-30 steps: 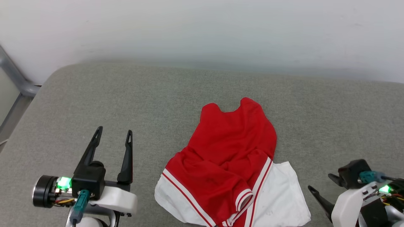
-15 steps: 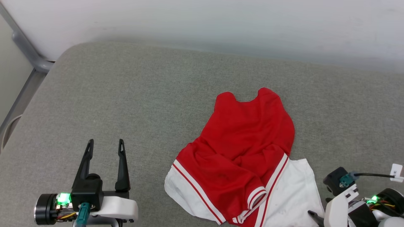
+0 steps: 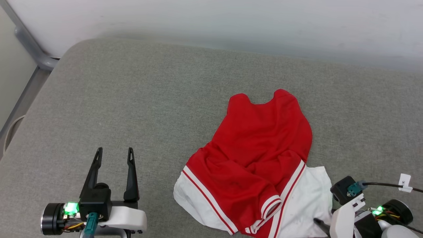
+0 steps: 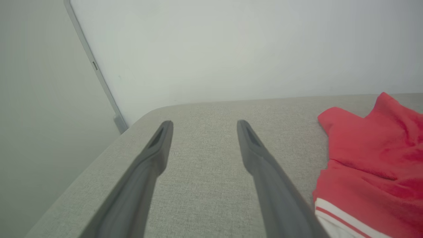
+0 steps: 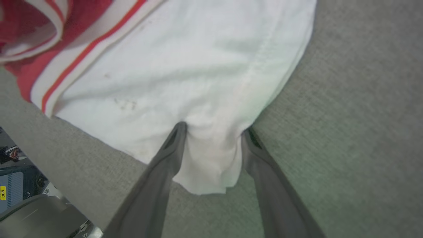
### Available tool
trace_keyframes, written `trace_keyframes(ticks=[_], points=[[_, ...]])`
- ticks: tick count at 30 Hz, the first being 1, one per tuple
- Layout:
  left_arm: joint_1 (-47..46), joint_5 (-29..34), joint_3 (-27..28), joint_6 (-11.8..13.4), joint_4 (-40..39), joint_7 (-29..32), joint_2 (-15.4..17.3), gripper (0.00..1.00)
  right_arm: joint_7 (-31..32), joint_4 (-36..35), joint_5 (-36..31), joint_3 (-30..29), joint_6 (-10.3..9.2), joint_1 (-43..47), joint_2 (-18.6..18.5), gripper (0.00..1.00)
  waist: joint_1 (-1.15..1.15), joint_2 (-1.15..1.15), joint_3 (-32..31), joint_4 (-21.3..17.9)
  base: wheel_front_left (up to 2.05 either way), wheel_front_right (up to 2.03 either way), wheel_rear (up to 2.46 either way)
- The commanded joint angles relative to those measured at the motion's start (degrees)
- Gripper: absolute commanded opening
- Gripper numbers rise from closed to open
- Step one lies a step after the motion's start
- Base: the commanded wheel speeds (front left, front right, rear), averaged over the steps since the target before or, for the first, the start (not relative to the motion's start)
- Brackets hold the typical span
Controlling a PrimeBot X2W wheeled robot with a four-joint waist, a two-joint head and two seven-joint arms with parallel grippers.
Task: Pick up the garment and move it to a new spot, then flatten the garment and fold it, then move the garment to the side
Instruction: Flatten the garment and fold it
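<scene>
- Two fingers (image 5: 165, 158) of my right hand (image 5: 213, 131) stand apart and straddle a corner of the garment's white sleeve (image 5: 198, 66). The cloth is puckered between the tips and touches both. I can't tell whether it is gripped.
- That corner lies low on the cushion (image 3: 148, 99), near its front edge, where the head view catches one dark fingertip against the white cloth.
- My left hand (image 3: 115, 151) is spread wide with nothing between its fingers. It hangs over bare grey fabric, well apart from the garment, fingers pointing toward the wall (image 3: 231, 19).
- The garment (image 3: 261, 145) lies rumpled on the right half of the cushion. Its red body reaches toward the wall and ends in a scooped edge. Nearer me are the white sleeves with red-and-white striped trim.
- One striped cuff is folded over on the red cloth, just beside the sleeve my right hand touches.
- A grey metal bar (image 3: 31, 49) runs past the cushion's far left corner.
- A black cable with a white tag (image 3: 404, 181) trails off my right wrist.
</scene>
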Motion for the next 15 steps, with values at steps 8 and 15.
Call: trace_keyframes(ticks=[8, 15], points=[[1.64, 2.86, 3.3, -3.45, 1.47, -0.29, -2.27, 1.0, -6.0, 2.5, 1.52, -7.14, 0.34, -0.97, -1.12, 0.0, 0.01, 0.0, -1.45, -1.99, 0.0, 0.0, 0.0], [2.32, 4.48, 4.68, -5.8, 2.35, -0.28, -3.72, 1.0, -7.56, 4.41, 3.4, -19.14, 0.37, 0.83, -2.15, 0.0, 0.01, 0.0, -1.88, -3.08, 0.0, 0.0, 0.0]])
